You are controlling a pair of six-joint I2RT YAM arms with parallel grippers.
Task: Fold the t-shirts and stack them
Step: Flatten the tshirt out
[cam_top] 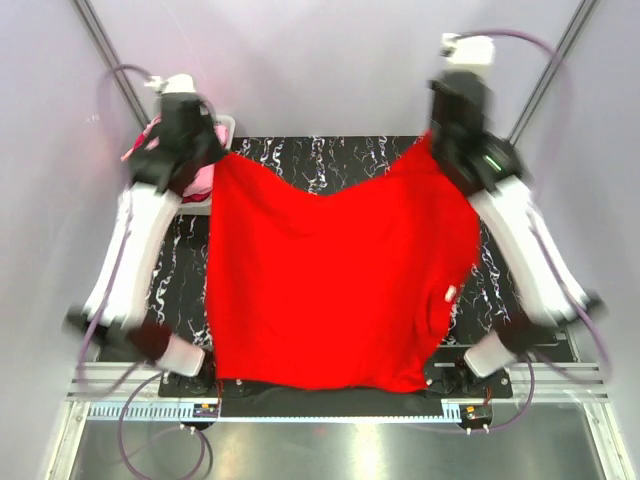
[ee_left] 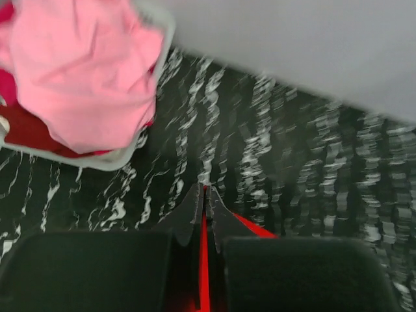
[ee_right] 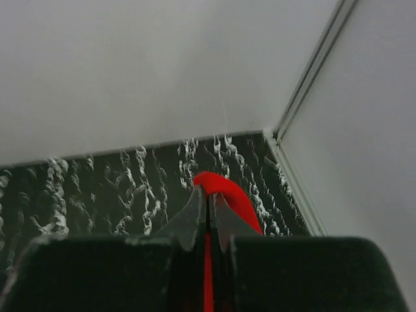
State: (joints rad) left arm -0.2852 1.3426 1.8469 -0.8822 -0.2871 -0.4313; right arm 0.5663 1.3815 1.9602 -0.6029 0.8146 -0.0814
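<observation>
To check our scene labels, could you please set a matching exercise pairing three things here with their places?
Things: 1 bright red cotton t-shirt; 2 light pink cotton shirt; 3 white plastic basket.
Places: a at the black white-veined table's far left; b heaped in the basket; c stretched between the left tool and the right tool, both shut on it.
Pairs: 1-c; 2-b; 3-a.

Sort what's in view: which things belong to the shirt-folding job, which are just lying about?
Job: red shirt, pinched at two corners by the left claw and right claw.
Lying about: pink shirt in the basket; white basket; black marbled table.
</observation>
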